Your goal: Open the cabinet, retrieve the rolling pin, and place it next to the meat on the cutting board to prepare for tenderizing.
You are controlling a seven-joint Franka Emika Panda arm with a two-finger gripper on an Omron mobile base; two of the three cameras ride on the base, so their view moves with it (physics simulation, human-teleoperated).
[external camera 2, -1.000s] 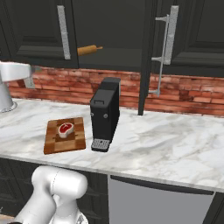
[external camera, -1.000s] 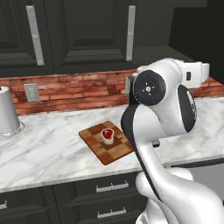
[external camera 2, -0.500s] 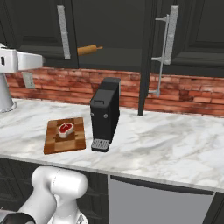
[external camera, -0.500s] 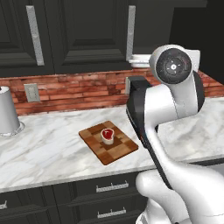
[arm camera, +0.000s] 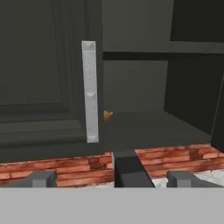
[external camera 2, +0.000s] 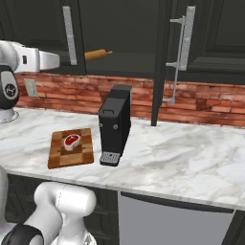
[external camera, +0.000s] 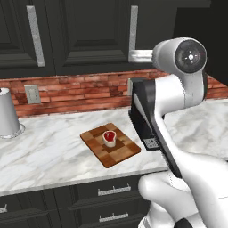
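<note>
The cabinet (external camera 2: pixel 119 28) stands with its right door (external camera 2: pixel 160 62) swung out and its left door (arm camera: pixel 43 87) closed. Inside lies the rolling pin (external camera 2: pixel 98 54), a tan wooden roller; its end (arm camera: pixel 107 115) peeks out past the left door's silver handle (arm camera: pixel 89 92). My gripper (arm camera: pixel 113 179) is open and holds nothing. It hovers high in front of that handle (external camera 2: pixel 69 36), level with the cabinet's bottom edge. On the counter lies the checkered cutting board (external camera: pixel 111 144) with the small red meat (external camera: pixel 109 137) on it, also seen from the right as board (external camera 2: pixel 72 148) and meat (external camera 2: pixel 72 141).
A black coffee machine (external camera 2: pixel 116 124) stands right of the board, below the gripper. The open door's bar handle (external camera 2: pixel 179 52) juts out over the counter. A white paper towel roll sits at the far left by a wall outlet (external camera: pixel 32 93).
My arm has swung the hand up and leftward from the right side to the front of the left door's handle. The jaws stayed open.
</note>
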